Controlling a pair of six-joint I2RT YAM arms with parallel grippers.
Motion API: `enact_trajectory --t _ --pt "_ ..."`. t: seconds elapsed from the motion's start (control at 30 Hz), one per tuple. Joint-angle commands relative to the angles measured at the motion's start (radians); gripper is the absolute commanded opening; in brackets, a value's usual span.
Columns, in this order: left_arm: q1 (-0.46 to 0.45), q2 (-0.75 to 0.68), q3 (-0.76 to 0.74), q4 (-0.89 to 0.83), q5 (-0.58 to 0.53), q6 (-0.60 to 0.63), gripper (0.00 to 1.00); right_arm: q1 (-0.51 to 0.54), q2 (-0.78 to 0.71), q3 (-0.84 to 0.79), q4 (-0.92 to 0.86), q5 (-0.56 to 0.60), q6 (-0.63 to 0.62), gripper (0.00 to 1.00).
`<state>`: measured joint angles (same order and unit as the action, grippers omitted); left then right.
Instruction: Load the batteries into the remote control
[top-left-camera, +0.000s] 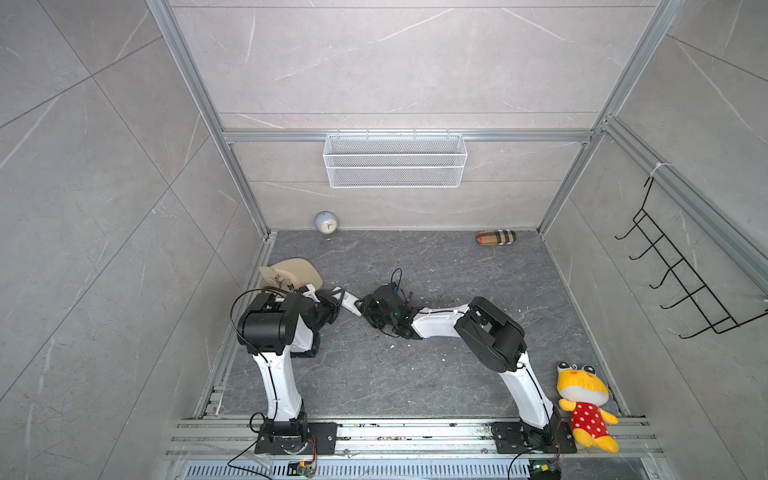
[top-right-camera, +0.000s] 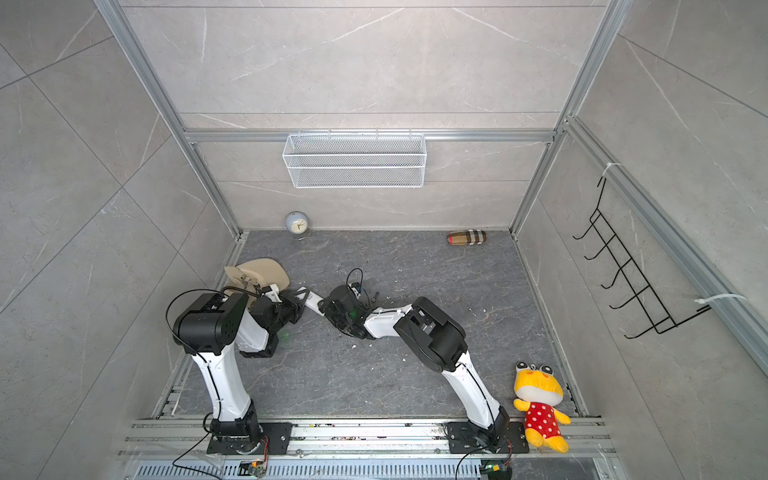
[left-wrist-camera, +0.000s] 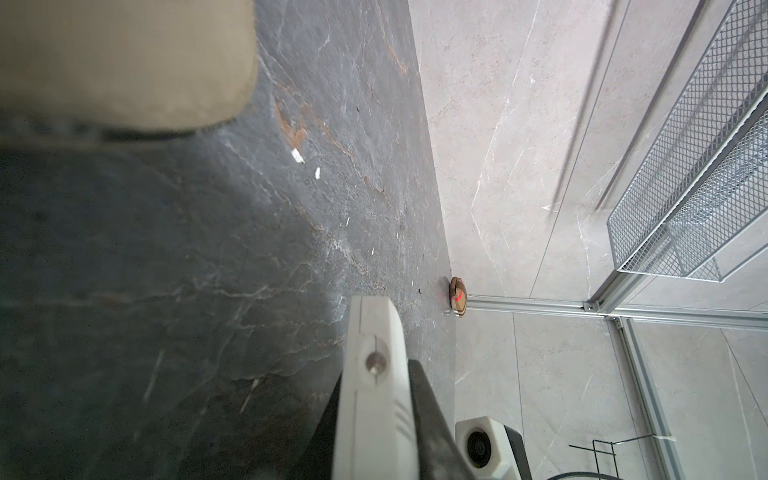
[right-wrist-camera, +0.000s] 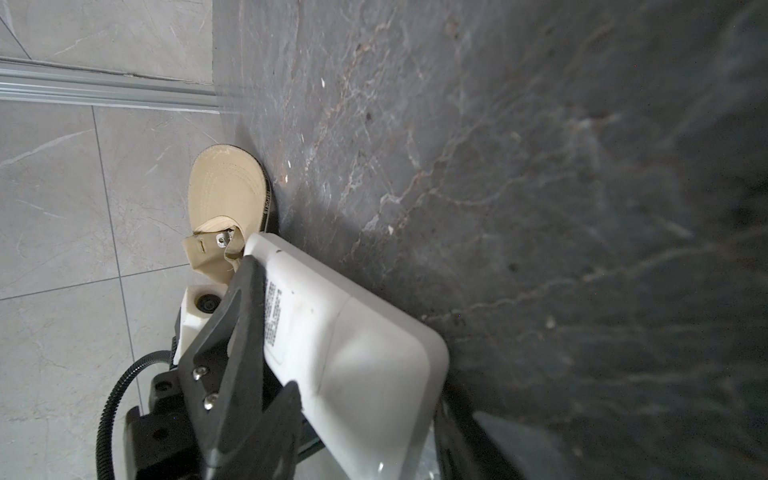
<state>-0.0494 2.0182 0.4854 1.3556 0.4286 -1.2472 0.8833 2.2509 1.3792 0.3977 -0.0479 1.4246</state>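
The white remote control (top-left-camera: 348, 303) (top-right-camera: 312, 303) hangs just above the dark floor between the two arms, left of the middle. My left gripper (top-left-camera: 333, 305) (top-right-camera: 301, 301) is shut on one end of it; in the left wrist view its dark fingers press the broad front and back of the remote control (left-wrist-camera: 374, 399). My right gripper (top-left-camera: 362, 308) (top-right-camera: 323, 308) is still open around the other end. In the right wrist view the remote control (right-wrist-camera: 345, 353) shows its labelled back, with a black finger beside each long edge. The batteries are out of view.
A beige cap (top-left-camera: 291, 272) lies right behind the left arm. A round clock (top-left-camera: 326, 224) and a plaid case (top-left-camera: 496, 238) sit by the back wall, under a wire basket (top-left-camera: 395, 160). A plush frog (top-left-camera: 584, 403) is at the front right. Small white specks dot the floor.
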Motion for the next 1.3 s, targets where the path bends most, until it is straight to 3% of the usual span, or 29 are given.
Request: enact_trajectory --t 0.0,0.27,0.63,0.77,0.9,1.27 --pt "0.006 -0.041 -0.011 0.059 0.005 0.005 0.0 0.002 0.01 0.047 -0.049 0.013 -0.024 0.52" --pt "0.009 -0.038 -0.008 0.059 0.012 -0.005 0.0 -0.001 0.02 0.072 -0.073 0.019 -0.027 0.48" --pt "0.014 -0.017 0.001 0.059 0.016 -0.031 0.0 0.0 0.043 0.102 -0.086 0.016 -0.026 0.51" --pt "0.017 -0.011 0.002 0.06 0.017 -0.038 0.0 -0.001 0.046 0.102 -0.086 0.019 -0.021 0.47" --pt "0.017 -0.01 0.004 0.06 0.02 -0.037 0.0 -0.001 0.044 0.1 -0.091 0.021 -0.025 0.37" --pt "0.029 -0.012 -0.003 0.06 0.009 -0.03 0.0 -0.008 0.012 0.012 -0.111 0.029 -0.05 0.34"
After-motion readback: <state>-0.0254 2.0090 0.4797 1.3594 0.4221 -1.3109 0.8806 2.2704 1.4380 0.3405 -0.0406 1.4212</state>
